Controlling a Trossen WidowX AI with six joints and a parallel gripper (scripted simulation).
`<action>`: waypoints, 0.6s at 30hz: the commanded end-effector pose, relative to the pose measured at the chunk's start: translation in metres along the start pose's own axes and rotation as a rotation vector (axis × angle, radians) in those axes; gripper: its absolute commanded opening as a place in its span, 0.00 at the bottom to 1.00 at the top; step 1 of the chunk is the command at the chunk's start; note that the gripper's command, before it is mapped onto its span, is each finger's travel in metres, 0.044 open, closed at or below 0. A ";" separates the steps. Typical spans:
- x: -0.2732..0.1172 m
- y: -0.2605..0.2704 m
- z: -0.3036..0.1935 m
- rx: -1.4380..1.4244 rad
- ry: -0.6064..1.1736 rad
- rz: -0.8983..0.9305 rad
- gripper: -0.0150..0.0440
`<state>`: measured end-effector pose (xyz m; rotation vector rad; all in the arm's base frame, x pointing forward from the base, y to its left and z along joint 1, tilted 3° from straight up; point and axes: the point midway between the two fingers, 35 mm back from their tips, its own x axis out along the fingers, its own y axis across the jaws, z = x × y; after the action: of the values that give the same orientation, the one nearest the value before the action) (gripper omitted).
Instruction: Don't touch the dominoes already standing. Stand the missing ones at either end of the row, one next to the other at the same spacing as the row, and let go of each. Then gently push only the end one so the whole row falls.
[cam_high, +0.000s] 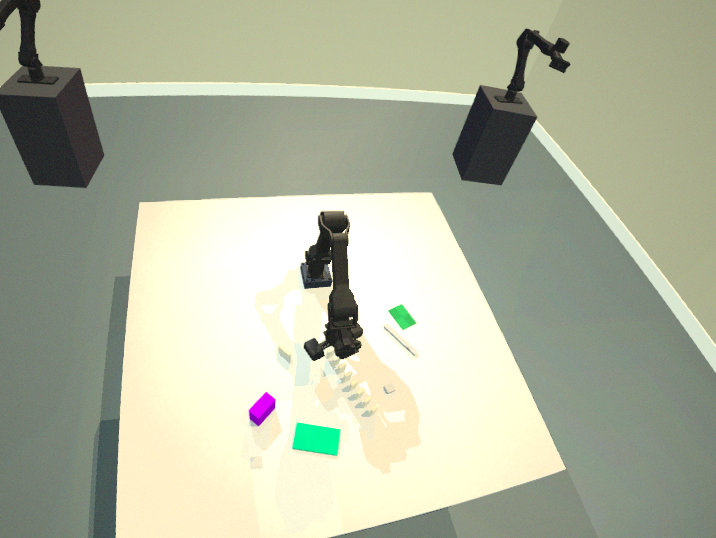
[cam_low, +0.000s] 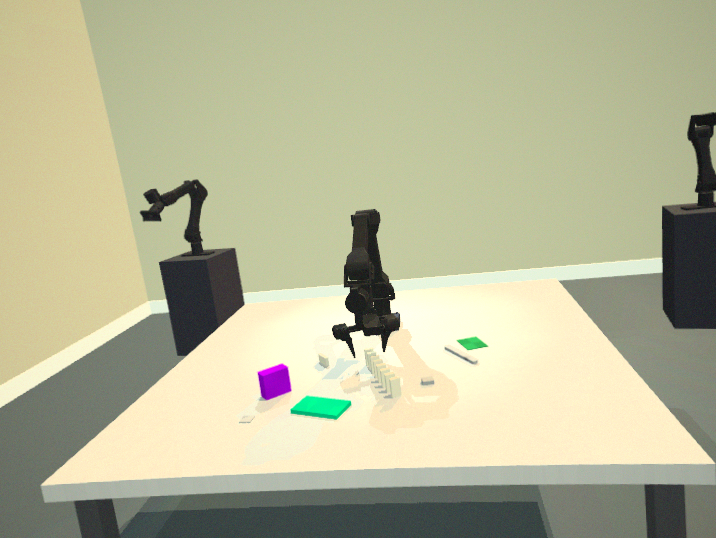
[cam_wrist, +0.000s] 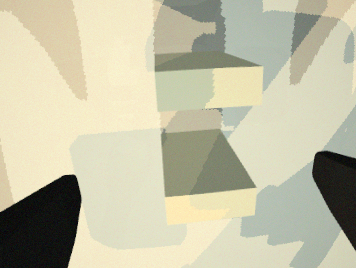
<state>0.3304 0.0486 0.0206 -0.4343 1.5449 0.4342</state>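
Open tool above the far end of the domino row

The tool (cam_high: 335, 354) (cam_low: 369, 354) (cam_wrist: 201, 175) has its fingers wide apart, holding nothing; the standing dominoes (cam_high: 355, 386) (cam_low: 386, 377) (cam_wrist: 210, 209) run toward the near side, right of the purple block (cam_high: 262, 408) (cam_low: 274, 381).

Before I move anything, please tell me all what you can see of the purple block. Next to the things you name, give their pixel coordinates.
The purple block (cam_high: 262, 408) (cam_low: 274, 381) is a plain box with flat faces and straight edges, evenly coloured, its material unclear. It stands upright on the table (cam_high: 191, 242) (cam_low: 520, 428), near the teal slab (cam_high: 316, 439) (cam_low: 320, 407) but apart from it. Nothing else appears to touch it.
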 end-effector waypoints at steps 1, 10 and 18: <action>-0.001 0.000 -0.001 0.003 0.004 0.000 1.00; -0.122 -0.001 0.003 0.000 0.000 0.000 1.00; -0.118 -0.024 -0.006 -0.053 0.001 -0.003 1.00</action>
<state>0.3362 0.0458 0.1517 -0.4587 1.5194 0.4534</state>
